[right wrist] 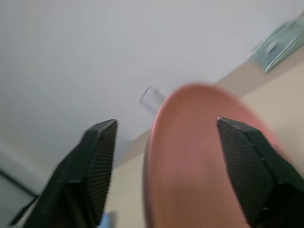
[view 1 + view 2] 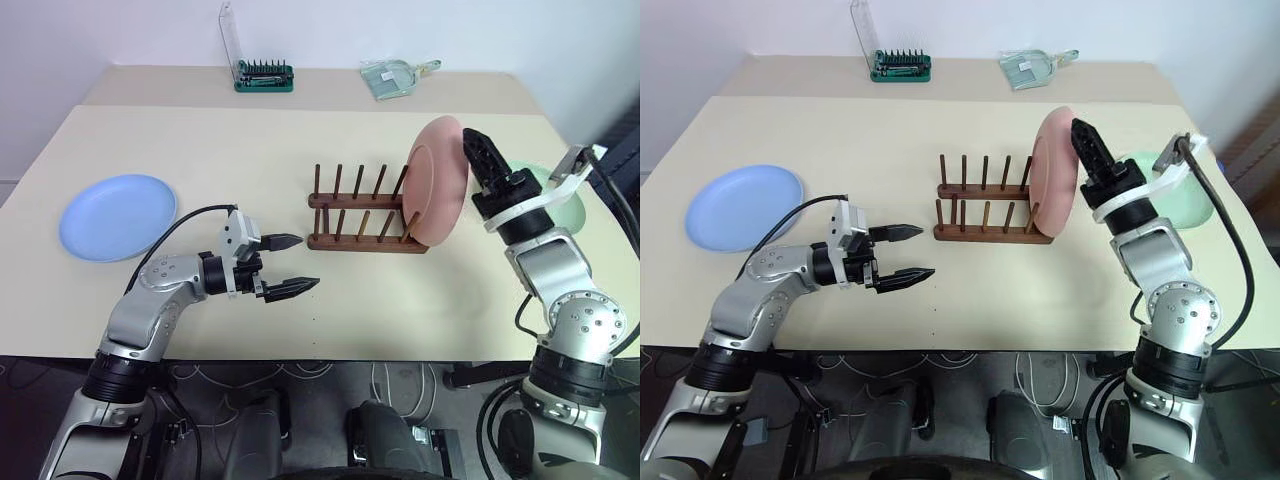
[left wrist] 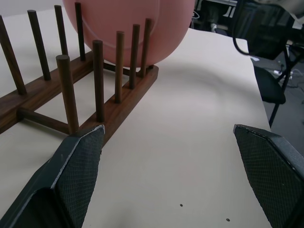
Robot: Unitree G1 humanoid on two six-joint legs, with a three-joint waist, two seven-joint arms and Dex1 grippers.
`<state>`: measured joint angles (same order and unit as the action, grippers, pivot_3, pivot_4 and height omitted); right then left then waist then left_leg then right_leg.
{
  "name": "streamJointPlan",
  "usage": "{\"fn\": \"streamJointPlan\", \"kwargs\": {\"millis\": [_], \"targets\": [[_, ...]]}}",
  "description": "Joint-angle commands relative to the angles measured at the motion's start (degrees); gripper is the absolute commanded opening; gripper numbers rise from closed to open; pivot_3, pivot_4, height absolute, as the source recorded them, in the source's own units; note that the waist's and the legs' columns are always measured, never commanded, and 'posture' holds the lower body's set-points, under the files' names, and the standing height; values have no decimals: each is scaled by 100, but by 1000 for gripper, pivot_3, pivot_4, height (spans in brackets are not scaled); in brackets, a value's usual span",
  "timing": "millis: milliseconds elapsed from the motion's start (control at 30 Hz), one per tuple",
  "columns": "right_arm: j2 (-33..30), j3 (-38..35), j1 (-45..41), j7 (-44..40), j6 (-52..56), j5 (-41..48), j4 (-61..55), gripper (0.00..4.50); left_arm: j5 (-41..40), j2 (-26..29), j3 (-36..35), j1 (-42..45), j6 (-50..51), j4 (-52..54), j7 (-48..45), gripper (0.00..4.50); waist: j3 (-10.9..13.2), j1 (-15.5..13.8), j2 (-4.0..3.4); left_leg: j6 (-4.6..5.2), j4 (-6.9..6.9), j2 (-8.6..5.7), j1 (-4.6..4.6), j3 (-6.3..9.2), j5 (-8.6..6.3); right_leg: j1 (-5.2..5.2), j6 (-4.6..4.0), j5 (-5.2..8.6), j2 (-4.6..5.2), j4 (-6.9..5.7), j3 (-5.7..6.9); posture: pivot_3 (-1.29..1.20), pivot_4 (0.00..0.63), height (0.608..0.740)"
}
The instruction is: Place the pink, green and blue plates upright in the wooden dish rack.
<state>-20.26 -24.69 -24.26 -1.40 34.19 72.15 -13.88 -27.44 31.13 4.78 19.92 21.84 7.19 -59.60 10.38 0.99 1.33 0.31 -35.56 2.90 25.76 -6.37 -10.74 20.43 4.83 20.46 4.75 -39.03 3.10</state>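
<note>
While standing in the rack, the pink plate sits between the parted right tool.

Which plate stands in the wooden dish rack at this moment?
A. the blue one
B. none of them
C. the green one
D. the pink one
D: the pink plate stands on edge at the right end of the wooden dish rack, while the blue plate lies flat on the table.
</note>
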Motion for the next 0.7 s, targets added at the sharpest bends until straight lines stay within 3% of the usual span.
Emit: {"fn": "streamJointPlan", "kwargs": {"millis": [33, 267, 400, 500, 700], "targets": [[-437, -266, -242, -270, -293, -346, -134, 3337, 10, -35, -120, -15, -155, 60, 40, 4500, 4, -6, -7, 0, 0, -1, 1, 0, 0, 0, 0, 0, 1, 0, 0, 0, 150, 732], [-1900, -436, 203, -1317, -429, -1481, -142, 3337, 3, -81, -217, 18, -187, 6, 176, 4500, 6, -29, -12, 1, -1, -2, 5, -2, 0, 0, 1, 0, 2, 6, 1, 0, 150, 732], [-2934, -241, 1065, -1890, -615, -2920, 450, 3337, -19, -50, -169, 41, -124, 27, 49, 4500, 5, -35, -15, 3, -2, -2, 5, -2, -2, -4, 1, 0, 1, 12, 2, 0, 150, 732], [-3623, 586, 1749, -2367, -1116, -4400, 879, 3337, -22, -59, -61, 85, -111, 81, -71, 4500, 3, -14, -20, 3, -5, -2, 3, -5, -1, -4, 2, 0, 0, 12, 2, 0, 150, 732], [-3665, 1651, 1376, -2597, -1931, -5909, 2095, 3337, 49, -179, 172, 290, -120, 99, -192, 4500, 5, 22, -37, -20, -6, 2, -11, -14, 13, -6, 2, 0, -7, 8, -5, 0, 150, 732]]}}
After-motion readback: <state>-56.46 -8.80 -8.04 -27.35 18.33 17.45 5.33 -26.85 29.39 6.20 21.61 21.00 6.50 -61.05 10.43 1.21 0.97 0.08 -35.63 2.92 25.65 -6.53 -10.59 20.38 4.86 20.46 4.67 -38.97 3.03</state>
